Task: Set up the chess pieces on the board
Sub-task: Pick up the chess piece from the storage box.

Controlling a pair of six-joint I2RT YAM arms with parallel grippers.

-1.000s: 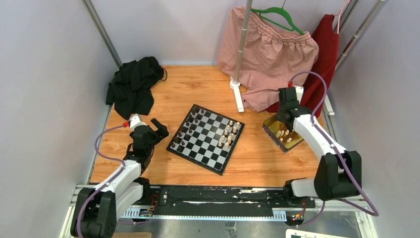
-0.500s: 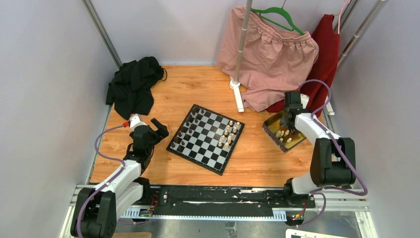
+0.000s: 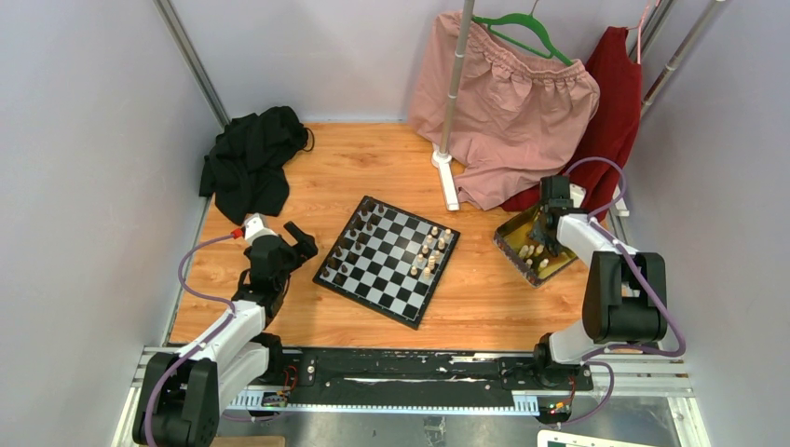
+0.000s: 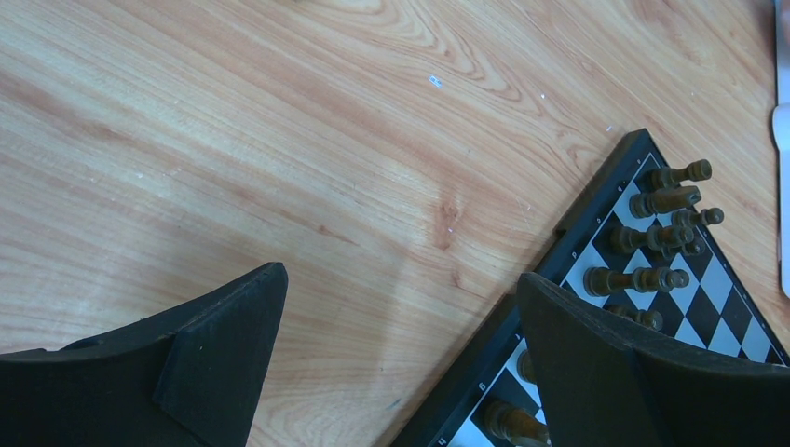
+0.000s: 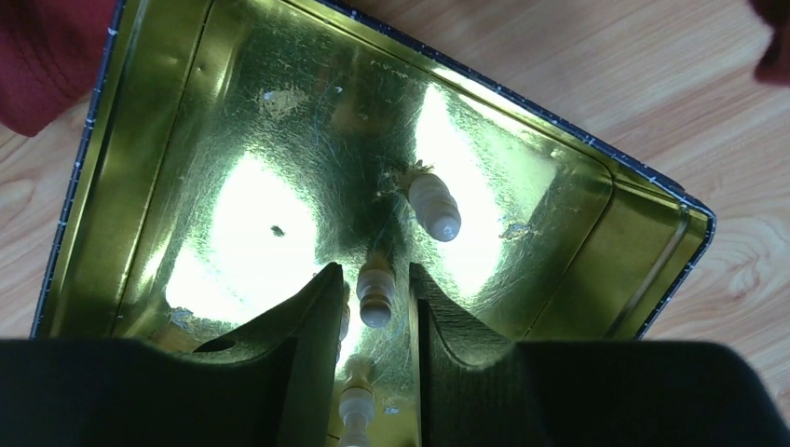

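"Where was the board (image 3: 387, 261) when you looked?"

"Flat on the wooden table (image 3: 307, 177), turned like a diamond; dark pieces (image 3: 359, 237) stood along its ten o'clock side and pale pieces (image 3: 433, 251) along its three o'clock side."

"And the claws?"

"The left gripper (image 4: 401, 275) hung at the board's nine o'clock with its jaws spread wide, holding nothing; the right gripper (image 5: 373, 275) was down inside the gold tray (image 3: 510, 244) at the board's three o'clock, its jaws open only narrowly, straddling one cream piece (image 5: 375, 293) with a sliver of tray showing on each side; another cream piece (image 5: 434, 207) lay loose just beyond."

"Anything crowding it?"

"A red garment (image 3: 615, 93) hung at the tray's twelve o'clock, its hem against the rim; a pink garment (image 3: 508, 102) drooped beside it; the rack's white foot (image 3: 445, 172) sat at the board's one o'clock; a black cloth (image 3: 250, 163) lay heaped at ten o'clock, well apart."
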